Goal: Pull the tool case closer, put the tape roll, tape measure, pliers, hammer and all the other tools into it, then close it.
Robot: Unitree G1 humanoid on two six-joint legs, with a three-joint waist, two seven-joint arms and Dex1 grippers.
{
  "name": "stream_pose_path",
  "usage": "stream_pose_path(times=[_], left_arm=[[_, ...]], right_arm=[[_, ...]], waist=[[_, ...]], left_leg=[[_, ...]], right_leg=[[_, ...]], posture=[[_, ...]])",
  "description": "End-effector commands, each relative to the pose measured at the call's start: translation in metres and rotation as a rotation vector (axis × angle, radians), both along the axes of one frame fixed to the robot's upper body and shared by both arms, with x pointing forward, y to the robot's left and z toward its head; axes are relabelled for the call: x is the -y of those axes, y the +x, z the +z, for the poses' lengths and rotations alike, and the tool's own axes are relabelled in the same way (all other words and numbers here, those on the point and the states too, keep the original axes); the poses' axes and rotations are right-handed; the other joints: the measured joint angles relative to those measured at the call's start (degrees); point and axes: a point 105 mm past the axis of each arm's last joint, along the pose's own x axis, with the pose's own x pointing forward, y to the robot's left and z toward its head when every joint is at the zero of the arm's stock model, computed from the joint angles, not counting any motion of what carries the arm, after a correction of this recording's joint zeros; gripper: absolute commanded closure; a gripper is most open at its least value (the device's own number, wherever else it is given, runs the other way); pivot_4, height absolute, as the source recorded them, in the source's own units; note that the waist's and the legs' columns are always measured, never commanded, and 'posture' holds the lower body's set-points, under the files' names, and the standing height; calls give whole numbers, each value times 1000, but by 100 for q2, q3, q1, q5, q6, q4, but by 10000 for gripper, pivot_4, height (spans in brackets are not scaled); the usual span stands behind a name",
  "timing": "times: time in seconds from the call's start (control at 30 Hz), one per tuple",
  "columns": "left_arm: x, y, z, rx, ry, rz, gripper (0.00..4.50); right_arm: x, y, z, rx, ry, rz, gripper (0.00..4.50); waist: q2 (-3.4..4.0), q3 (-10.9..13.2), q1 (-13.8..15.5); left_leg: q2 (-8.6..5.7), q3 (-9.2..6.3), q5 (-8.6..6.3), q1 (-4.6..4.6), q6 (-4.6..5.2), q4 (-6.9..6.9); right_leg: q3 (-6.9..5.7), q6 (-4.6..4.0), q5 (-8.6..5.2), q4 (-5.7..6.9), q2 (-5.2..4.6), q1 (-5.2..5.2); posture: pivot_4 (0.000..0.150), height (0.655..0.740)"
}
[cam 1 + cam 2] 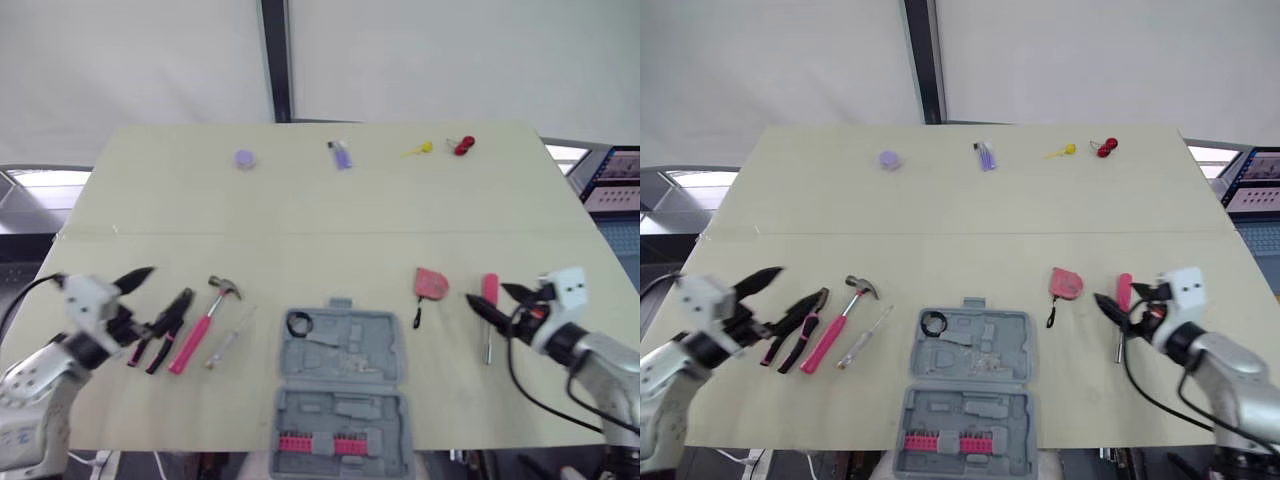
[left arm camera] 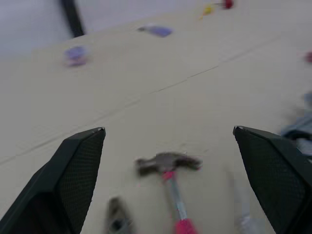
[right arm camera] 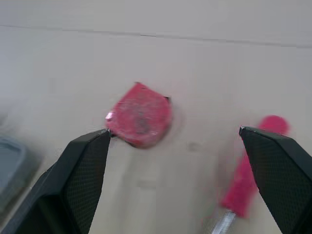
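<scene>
The grey tool case point(image 1: 341, 385) lies open at the table's near edge, with a black tape roll point(image 1: 298, 323) in its far left corner and pink bits in its near half. Left of it lie a clear-handled screwdriver point(image 1: 226, 341), a pink-handled hammer point(image 1: 203, 326) and pliers point(image 1: 165, 330). My left gripper point(image 1: 140, 300) hovers open just left of the pliers; the left wrist view has the hammer point(image 2: 169, 165) ahead between the fingers. A pink tape measure point(image 1: 431, 285) and a pink screwdriver point(image 1: 489, 305) lie right of the case. My right gripper point(image 1: 490, 297) is open beside that screwdriver, facing the tape measure point(image 3: 140, 115).
Along the table's far edge sit a purple disc point(image 1: 244, 158), a purple item point(image 1: 341, 154), a small yellow piece point(image 1: 420, 149) and a red piece point(image 1: 463, 146). A seam runs across the tabletop point(image 1: 330, 215) at mid depth. White walls stand behind.
</scene>
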Motion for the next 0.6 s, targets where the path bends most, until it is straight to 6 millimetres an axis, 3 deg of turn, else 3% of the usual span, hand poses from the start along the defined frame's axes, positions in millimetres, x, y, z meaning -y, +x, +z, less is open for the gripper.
stream_pose_path(times=[0.03,0.17,0.3,0.4,0.47,0.6], left_arm=[[49,-2,-8,-10,95,-301,0],[82,-5,-17,-7,125,-514,0],[108,-10,-18,16,119,-645,0],[116,-11,-16,29,108,-670,0],[117,-10,-17,30,106,-667,0],[119,-11,-22,30,104,-663,0]], right_arm=[[-20,1,3,-29,-35,-71,422],[-42,-1,-3,-70,-52,-91,422],[-43,1,-10,-95,-76,-155,422],[-37,5,-11,-96,-82,-201,7613],[-40,6,-13,-104,-73,-190,16715],[-48,6,-16,-112,-63,-169,16715]], waist=[[7,1,11],[16,-3,-29],[16,-2,-39],[15,-2,-35],[16,-2,-37],[15,-2,-32]], left_leg=[[-1,0,0,1,0,0],[0,1,0,1,0,2],[0,2,0,0,0,-4],[0,2,0,0,0,0],[0,2,0,0,0,2],[0,2,0,0,0,2]], right_leg=[[-1,0,0,4,0,0],[0,-1,-1,13,1,-5],[-1,-2,-1,15,2,-12],[0,-1,-1,16,2,-10],[0,-2,-1,18,2,-10],[0,-1,-1,20,2,-10]], posture=[[1500,7400],[1500,7400],[1500,7400],[1500,7400],[1500,7400],[1500,7400]])
